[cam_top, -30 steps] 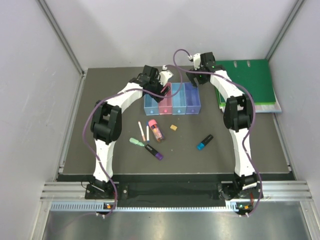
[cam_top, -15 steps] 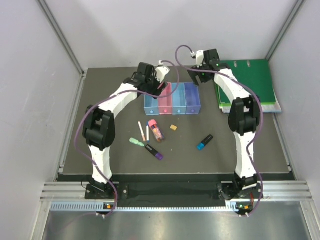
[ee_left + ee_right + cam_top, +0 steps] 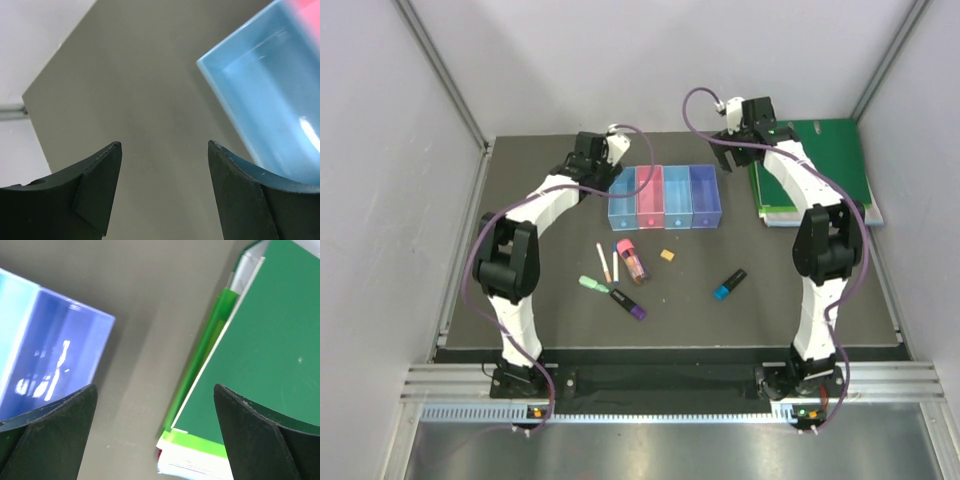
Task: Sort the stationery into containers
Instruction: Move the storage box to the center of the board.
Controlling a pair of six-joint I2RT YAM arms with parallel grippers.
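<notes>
- Left gripper (image 3: 165,150) and right gripper (image 3: 155,390): jaws apart, empty, flanking 4 bins (image 3: 676,222).
- Stationery cluster (image 3: 633,262) sits base-side of bins, nearest left arm; lone marker (image 3: 729,284) nearer right.

Wrist views crop the light blue bin (image 3: 270,110) and the green binder (image 3: 270,330) at their right edges.

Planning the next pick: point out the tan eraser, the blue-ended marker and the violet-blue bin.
tan eraser (image 3: 667,255), top view, its centre.
blue-ended marker (image 3: 730,283), top view, middle of its body.
violet-blue bin (image 3: 708,220), top view, near wall.
</notes>
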